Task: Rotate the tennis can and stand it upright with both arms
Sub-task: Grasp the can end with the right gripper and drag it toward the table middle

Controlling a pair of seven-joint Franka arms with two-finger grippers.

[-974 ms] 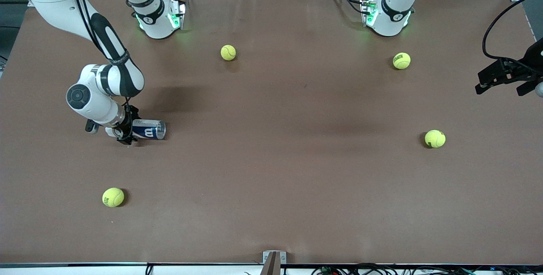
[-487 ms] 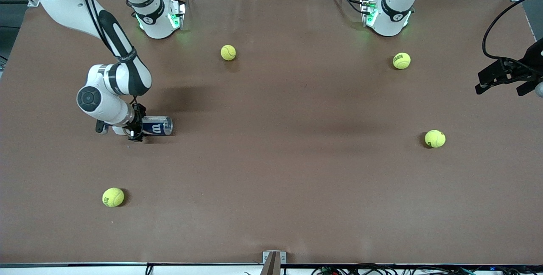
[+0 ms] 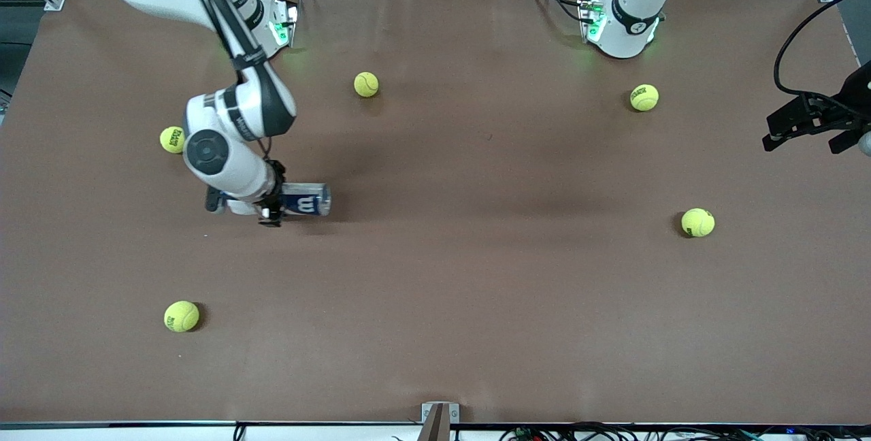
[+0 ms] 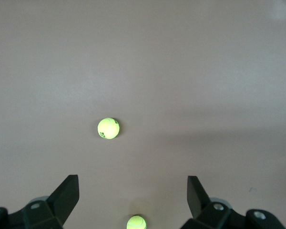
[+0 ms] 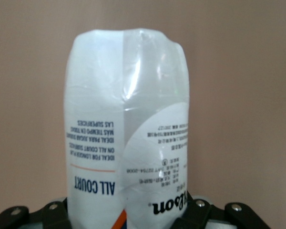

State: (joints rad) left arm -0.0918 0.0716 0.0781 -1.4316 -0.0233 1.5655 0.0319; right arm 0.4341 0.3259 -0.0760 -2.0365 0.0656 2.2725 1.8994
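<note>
I've got the right gripper [image 3: 271, 209] fingers clamped around the middle of the tennis can [image 3: 306, 200], lying sideways low over the surface [image 3: 476, 278]; looks light, thin-walled, slick, so grip near the ends; left gripper [image 4: 133, 202] waits open.

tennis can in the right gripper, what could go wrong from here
The right gripper holds the tennis can around its middle, lying sideways, so it could tilt or slip out. The left gripper hangs open toward the left arm's end of the table, over a tennis ball, so no second support yet.
</note>
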